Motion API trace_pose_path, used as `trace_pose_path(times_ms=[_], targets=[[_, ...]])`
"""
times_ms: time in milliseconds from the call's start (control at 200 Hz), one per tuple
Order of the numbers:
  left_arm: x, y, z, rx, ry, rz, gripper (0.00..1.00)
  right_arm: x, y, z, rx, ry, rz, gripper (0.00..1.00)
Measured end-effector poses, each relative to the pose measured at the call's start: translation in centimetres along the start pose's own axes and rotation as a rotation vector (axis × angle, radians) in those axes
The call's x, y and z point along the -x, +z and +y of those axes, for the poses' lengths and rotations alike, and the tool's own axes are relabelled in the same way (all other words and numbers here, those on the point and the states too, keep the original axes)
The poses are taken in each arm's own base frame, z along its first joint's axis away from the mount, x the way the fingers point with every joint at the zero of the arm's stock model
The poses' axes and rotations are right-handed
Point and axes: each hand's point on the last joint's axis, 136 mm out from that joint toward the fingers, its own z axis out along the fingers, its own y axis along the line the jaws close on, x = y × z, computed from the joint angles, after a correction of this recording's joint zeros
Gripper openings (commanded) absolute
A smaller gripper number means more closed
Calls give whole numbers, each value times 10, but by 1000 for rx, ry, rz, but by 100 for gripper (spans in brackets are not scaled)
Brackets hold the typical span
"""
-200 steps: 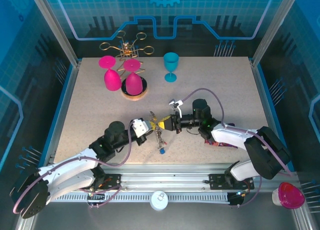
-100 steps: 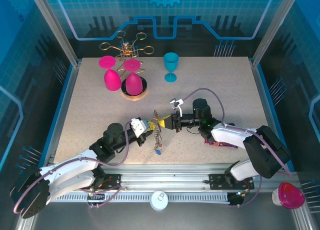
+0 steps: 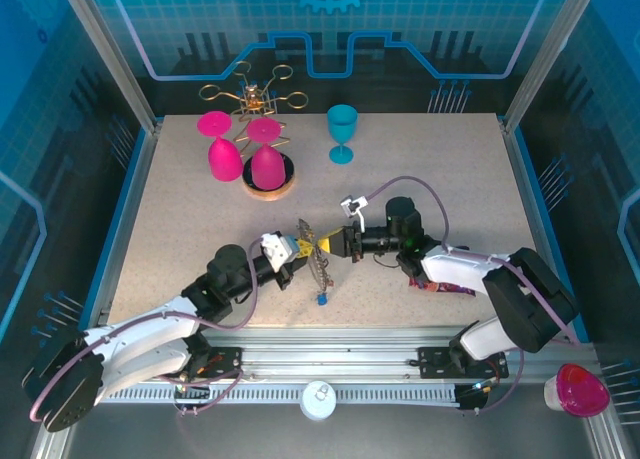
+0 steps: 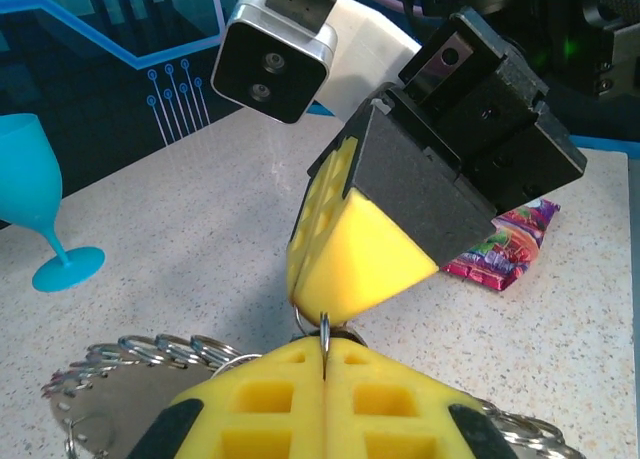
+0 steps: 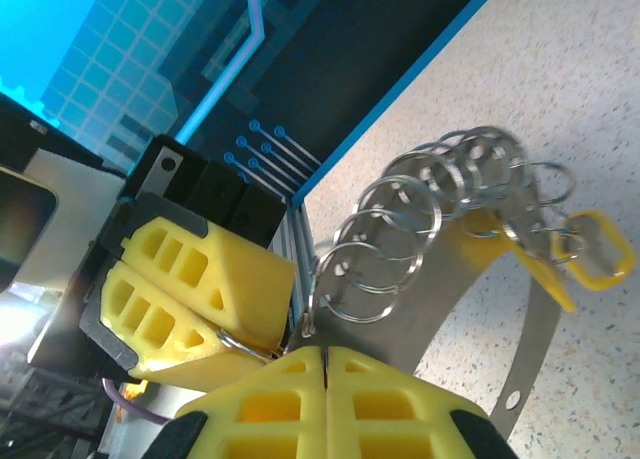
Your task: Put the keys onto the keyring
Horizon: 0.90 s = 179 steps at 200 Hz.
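Hanging between the two grippers in the top external view is the keyring [image 3: 316, 264], a thin grey flexible band bent into a loop and fringed with silvery wire rings. The left gripper [image 3: 292, 249] and the right gripper [image 3: 326, 244] meet tip to tip, both closed, with the loop drooping just below them. A tiny blue-headed key [image 3: 322, 299] sits at the loop's lowest point, nearer the arm bases than either gripper. A pink-and-purple sweet packet [image 3: 442, 285] lies on the speckled table [image 3: 180, 209] behind the right gripper, beside its forearm.

From the left wrist, the left gripper's yellow foam fingers [image 4: 250, 404] are pressed flat together and pinch a single split ring [image 4: 324, 327] at their tips. The right gripper's yellow fingers come down from above onto that same ring (whether their seam grips it cannot be made out from this side). More of the keyring's rings and band curve away to the left of the left gripper's tips. A teal plastic goblet [image 4: 30, 194] stands upright well beyond them.

From the right wrist, the right gripper's fingers are shut, seam tight, with the ring wire at their tips. The left gripper's closed fingers face them just beyond. The band arcs off to the right of these tips, carrying a yellow-tagged key [image 5: 600, 244] at its far end.
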Motion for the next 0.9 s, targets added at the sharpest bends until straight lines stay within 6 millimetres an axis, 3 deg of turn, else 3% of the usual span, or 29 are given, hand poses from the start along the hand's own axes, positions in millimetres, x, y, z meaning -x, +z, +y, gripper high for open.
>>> trace_pose_path(times_ms=[345, 896], targets=[[-4, 0, 0, 0, -20, 4, 0, 5, -2, 18, 88, -7, -13, 0], [0, 1, 1, 5, -22, -16, 0, 0, 2, 14, 90, 15, 10, 0]])
